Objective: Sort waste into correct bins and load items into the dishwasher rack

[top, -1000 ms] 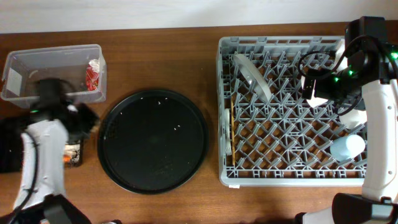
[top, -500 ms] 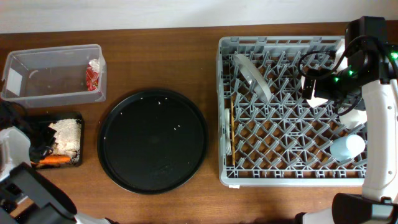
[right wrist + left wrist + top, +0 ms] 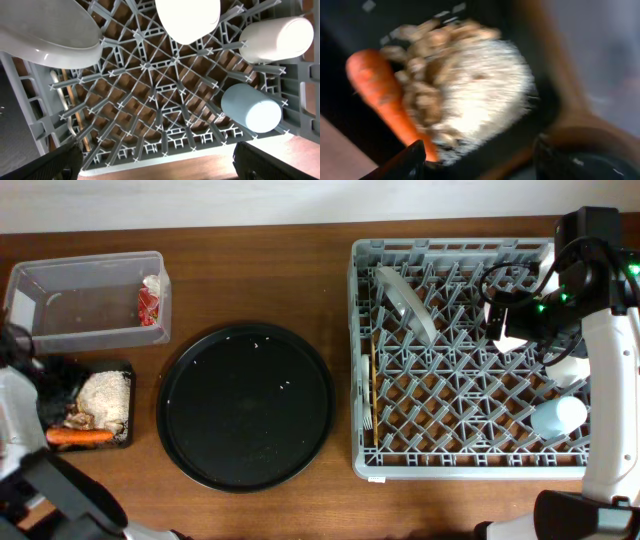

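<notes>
Grey dishwasher rack [image 3: 460, 468] sitting at right, holding white plate [image 3: 405, 302] leaning on edge, bowl [image 3: 187, 17], white cup [image 3: 276, 39] & light-blue cup [image 3: 558, 418] on sides, fork [image 3: 369, 418] & chopsticks [image 3: 377, 375] by left wall. Red-white wrapper [image 3: 150, 300] lying in clear tub [image 3: 85, 335]; carrot [image 3: 80, 436] & beige scraps [image 3: 105, 392] in black tray [image 3: 131, 405].

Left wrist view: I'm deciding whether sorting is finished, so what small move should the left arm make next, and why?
Probably lift the left pincer clear and retract. It looks open and empty over the shallow black tray, where the carrot and food scraps already lie; the wrapper is in the clear tub, and the round black tray holds only specks.
</notes>
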You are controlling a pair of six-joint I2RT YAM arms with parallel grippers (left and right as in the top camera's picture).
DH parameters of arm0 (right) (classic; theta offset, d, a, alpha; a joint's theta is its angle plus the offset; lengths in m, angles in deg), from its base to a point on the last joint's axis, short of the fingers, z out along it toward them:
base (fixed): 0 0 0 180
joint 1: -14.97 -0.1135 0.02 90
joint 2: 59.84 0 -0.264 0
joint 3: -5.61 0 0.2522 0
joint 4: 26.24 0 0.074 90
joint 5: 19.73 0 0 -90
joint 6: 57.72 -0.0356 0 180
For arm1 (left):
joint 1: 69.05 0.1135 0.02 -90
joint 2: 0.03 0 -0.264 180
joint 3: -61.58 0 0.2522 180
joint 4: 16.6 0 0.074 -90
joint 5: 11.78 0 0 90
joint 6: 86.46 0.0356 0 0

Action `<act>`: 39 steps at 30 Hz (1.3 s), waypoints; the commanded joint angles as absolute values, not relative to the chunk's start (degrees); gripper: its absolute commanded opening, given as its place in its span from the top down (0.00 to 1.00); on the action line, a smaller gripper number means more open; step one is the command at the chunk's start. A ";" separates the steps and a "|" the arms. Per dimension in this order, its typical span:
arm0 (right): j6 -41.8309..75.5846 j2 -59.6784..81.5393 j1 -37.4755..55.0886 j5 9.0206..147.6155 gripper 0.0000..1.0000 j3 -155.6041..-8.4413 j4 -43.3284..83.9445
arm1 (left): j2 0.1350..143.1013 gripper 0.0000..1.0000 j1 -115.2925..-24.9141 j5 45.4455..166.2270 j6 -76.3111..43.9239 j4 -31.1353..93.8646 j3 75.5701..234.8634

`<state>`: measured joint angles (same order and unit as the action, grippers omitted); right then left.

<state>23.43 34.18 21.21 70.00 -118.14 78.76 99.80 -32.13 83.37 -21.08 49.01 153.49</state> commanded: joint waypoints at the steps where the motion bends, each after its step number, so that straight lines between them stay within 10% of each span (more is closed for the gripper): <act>1: 23.74 34.77 21.36 74.88 0.01 -117.81 77.26 | 91.39 0.31 -43.43 88.53 -15.29 49.74 157.05; 6: 36.90 38.79 20.05 90.48 0.01 -117.81 74.52 | 91.45 0.25 -68.87 88.31 -4.21 52.53 157.05; 10: 36.99 41.58 19.92 88.86 0.02 -117.81 78.02 | 93.20 0.01 -80.23 81.82 -1.71 64.27 157.05; 15: 36.33 40.16 19.90 84.58 0.01 -117.64 84.18 | 90.27 0.01 -79.01 84.57 -1.71 79.72 156.92; 28: 31.15 -12.40 19.90 77.94 0.01 -65.27 47.68 | 36.81 0.01 -78.57 72.59 -1.95 56.90 132.00; 39: 31.15 -22.02 19.90 77.94 0.01 -57.31 48.80 | 29.79 0.01 -78.57 72.57 -1.95 60.27 130.17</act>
